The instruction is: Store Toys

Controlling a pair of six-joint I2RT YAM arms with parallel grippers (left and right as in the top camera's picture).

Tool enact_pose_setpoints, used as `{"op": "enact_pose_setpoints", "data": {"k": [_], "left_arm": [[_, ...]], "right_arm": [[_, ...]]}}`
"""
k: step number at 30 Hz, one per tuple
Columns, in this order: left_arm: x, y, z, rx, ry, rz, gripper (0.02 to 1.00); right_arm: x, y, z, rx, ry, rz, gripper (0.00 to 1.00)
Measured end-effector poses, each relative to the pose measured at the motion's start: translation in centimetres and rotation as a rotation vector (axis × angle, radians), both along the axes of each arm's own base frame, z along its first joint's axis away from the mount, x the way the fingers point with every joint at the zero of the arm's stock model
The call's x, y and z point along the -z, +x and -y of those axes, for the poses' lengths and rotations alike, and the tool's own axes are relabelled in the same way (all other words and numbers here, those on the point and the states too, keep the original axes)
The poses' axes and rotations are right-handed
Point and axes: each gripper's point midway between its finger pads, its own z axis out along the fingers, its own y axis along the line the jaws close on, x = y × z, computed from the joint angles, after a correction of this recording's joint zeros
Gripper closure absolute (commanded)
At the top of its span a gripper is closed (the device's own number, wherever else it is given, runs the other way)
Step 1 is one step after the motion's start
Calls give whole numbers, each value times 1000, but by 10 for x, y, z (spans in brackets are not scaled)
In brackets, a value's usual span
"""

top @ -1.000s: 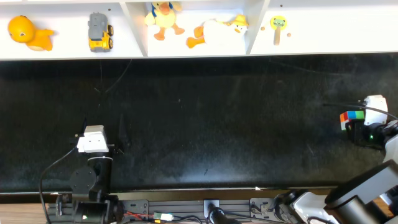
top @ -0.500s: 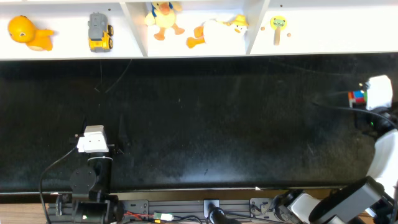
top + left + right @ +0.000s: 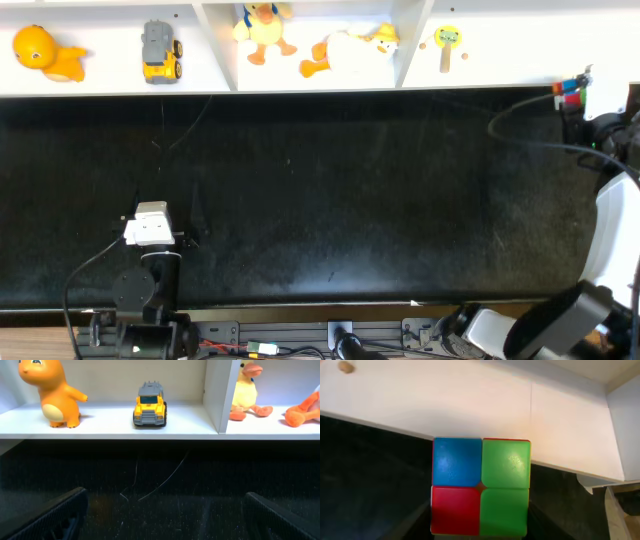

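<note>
I am working over the black table (image 3: 340,200), which is running the full width of the bench, and along its far edge the white shelf (image 3: 520,60) is standing with its open compartments facing me. My left arm is sitting low by its base, with the left gripper (image 3: 165,527) spread wide and carrying nothing, looking toward the shelf's left end. My right arm is reaching up along the table's right side, and the right gripper (image 3: 572,92) is clamping the colour cube (image 3: 480,485) between its fingers, blue, green and red squares facing the wrist camera. Toys are already lining the shelf: an orange figure (image 3: 45,52), a white plush duck (image 3: 350,50) lying on its side, a yellow plush duck (image 3: 262,28), a yellow truck (image 3: 160,50) and a small rattle (image 3: 447,45). The cube is hanging lifted above the table just in front of the shelf's lip, before the right-hand compartment (the one the rattle is sharing). I am judging this to be the carry step, with the placing not yet done. The next move is asking me to push the cube forward over the lip, lower it onto bare shelf floor well apart from the rattle, then loosen my fingers.
</note>
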Motion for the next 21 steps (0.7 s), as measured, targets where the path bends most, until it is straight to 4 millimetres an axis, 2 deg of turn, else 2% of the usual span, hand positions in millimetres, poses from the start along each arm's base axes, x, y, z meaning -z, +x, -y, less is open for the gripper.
{"op": "enact_pose_setpoints", "data": {"k": [8, 12, 16, 21], "left_arm": [[0, 0, 0, 0, 0, 0, 20], [0, 0, 0, 0, 0, 0, 20], [0, 0, 0, 0, 0, 0, 20], [0, 0, 0, 0, 0, 0, 20]], "right_arm": [[22, 27, 10, 16, 44, -12, 645], [18, 46, 6, 3, 51, 11, 673], [12, 62, -4, -13, 52, 50, 652], [8, 73, -13, -31, 56, 80, 649]]}}
